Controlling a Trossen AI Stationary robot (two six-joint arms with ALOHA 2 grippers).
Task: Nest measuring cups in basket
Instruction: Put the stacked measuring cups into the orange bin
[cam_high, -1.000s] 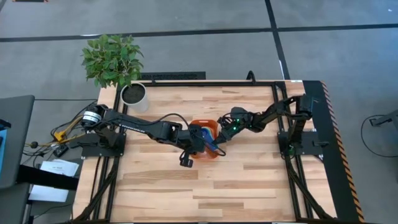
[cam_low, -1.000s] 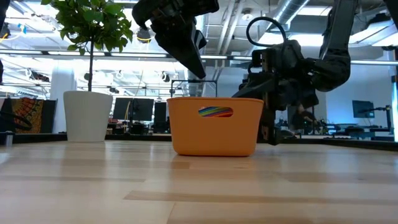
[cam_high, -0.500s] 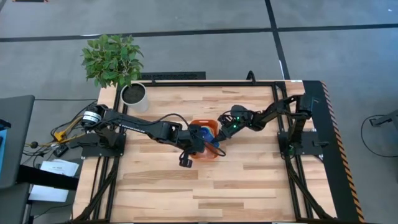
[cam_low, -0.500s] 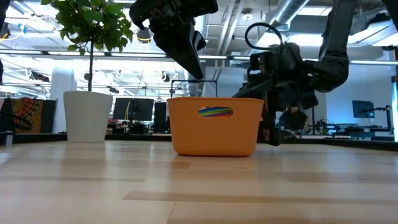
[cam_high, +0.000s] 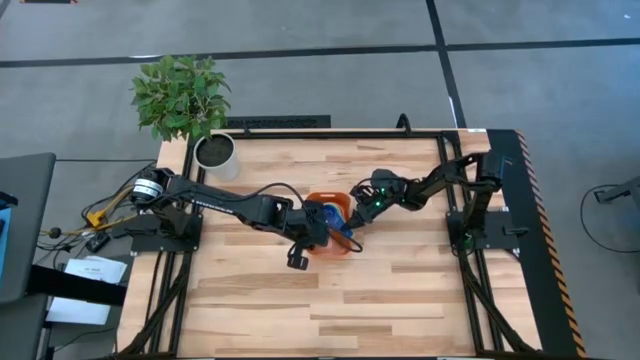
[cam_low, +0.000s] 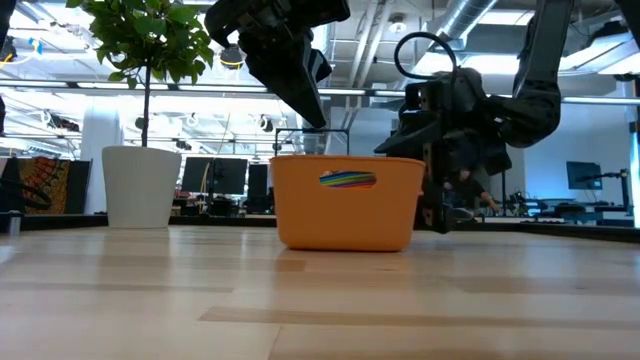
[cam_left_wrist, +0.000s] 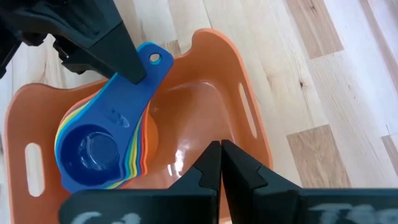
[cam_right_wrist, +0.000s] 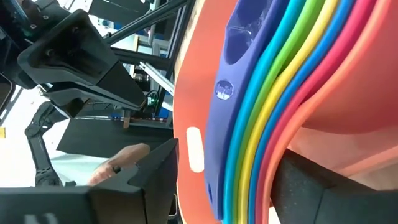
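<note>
Orange basket (cam_high: 331, 227) sits mid-counter (cam_high: 400, 290); inside it you see the measuring cups (cam_left_wrist: 99, 152) nested. Your left tool (cam_left_wrist: 220, 163) hovers closed above the basket; your right tool (cam_high: 352, 219), fingers apart, straddles the cups' handles.

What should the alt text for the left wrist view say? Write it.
A nested stack of measuring cups, dark blue on top, lies in the orange basket on a wooden table. One right gripper finger touches the stack's handles; the left gripper, fingers shut, hovers above the basket.
</note>
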